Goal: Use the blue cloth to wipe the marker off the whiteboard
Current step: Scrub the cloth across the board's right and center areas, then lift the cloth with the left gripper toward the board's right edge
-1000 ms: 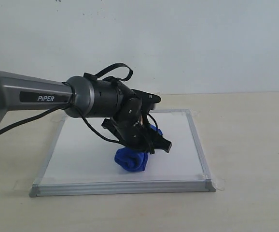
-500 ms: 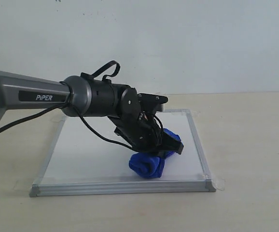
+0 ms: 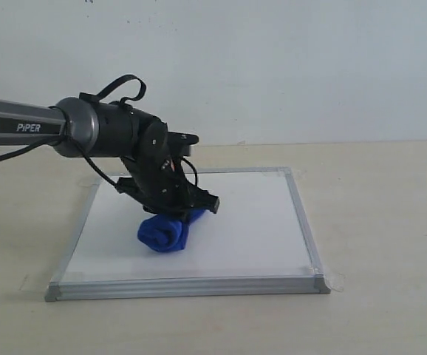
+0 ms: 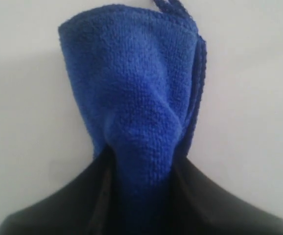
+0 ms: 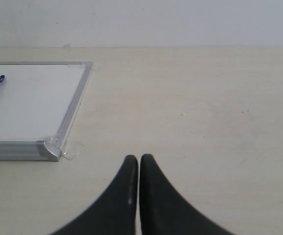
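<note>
We hold the blue cloth (image 3: pixel 163 232) clamped in our left gripper (image 3: pixel 195 208) on the whiteboard (image 3: pixel 258 222), our right gripper (image 5: pixel 139 164) closed and empty above the table (image 5: pixel 205 122).

Soft, even light fills every view, bright and flat. The blue cloth (image 3: pixel 165 231) throws only a faint, diffuse shadow on the whiteboard (image 3: pixel 258 222). Close up its weave looks slightly soft, and the dark left fingers (image 4: pixel 220 208) and right fingers (image 5: pixel 124 196) blur at their edges.

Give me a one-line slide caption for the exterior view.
Left gripper holds a deep blue plush microfibre cloth on the silver-framed white whiteboard, which lies flat on a beige tabletop.
</note>
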